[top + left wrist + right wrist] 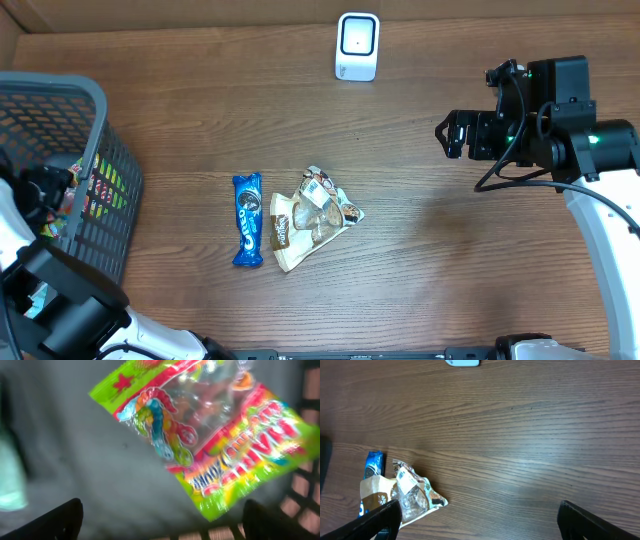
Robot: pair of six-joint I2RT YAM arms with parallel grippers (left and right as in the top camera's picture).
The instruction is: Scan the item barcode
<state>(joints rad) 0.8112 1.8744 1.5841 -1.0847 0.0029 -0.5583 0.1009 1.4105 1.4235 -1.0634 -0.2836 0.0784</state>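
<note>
Resting on the wooden table [450, 260], the grey basket [110, 190] contains the left gripper [165, 522], jaws spread and empty, facing a loose gummy bag [210, 435]. Well right of the basket, the right gripper [452, 136] gapes empty; nearer the basket lie a snack pouch [312, 216], an Oreo pack [247, 219] and a white scanner [357, 46].

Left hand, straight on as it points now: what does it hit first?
Probably the gummy candy bag lying in the basket, right ahead of the open left hand. Depth is blurry; it could instead land on bare basket floor beside the bag's lower edge.
</note>
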